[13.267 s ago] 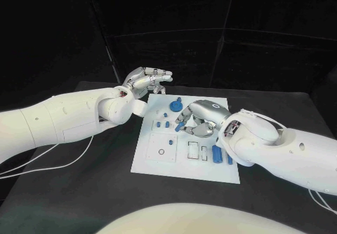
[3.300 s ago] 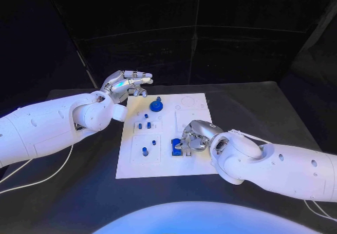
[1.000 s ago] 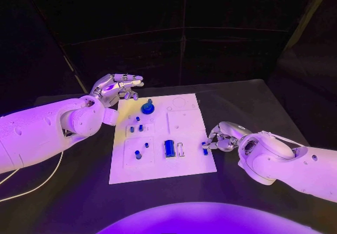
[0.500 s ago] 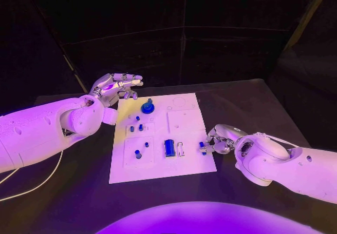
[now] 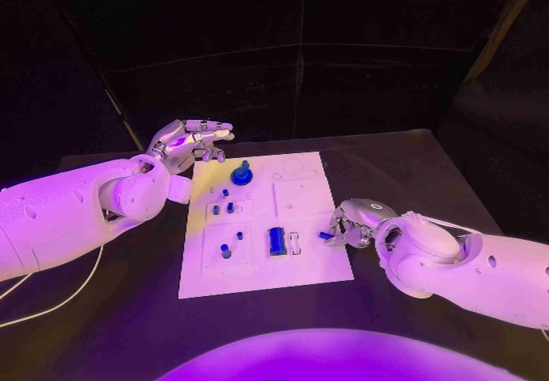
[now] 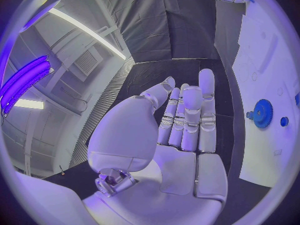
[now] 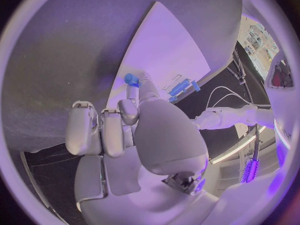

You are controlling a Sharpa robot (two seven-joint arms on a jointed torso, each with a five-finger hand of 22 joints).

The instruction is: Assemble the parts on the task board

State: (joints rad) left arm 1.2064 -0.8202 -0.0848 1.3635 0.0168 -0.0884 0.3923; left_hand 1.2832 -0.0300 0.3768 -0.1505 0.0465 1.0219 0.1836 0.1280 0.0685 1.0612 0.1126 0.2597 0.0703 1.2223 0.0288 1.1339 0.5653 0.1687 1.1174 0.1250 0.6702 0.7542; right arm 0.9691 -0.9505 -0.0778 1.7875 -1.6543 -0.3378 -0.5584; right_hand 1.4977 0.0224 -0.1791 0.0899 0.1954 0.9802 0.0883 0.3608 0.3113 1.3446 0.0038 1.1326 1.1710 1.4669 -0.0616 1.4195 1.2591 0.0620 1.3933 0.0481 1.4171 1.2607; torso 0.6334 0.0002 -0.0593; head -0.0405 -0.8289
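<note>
While right hand (image 5: 352, 225) is pinching small blue part (image 5: 326, 235) at fingertips over board's (image 5: 300, 274) right edge, we are judging it readied for insertion. Farther off, left hand (image 5: 192, 140) is hovering by board's far corner, fingers loosely curled, holding nothing.

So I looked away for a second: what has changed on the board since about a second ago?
The right hand, pinching a small blue part in its fingers, lifted it off the task board's right edge and drew back slightly above the board. The left hand stayed raised at the board's far left corner, and the blue gear and other parts stayed put.
</note>
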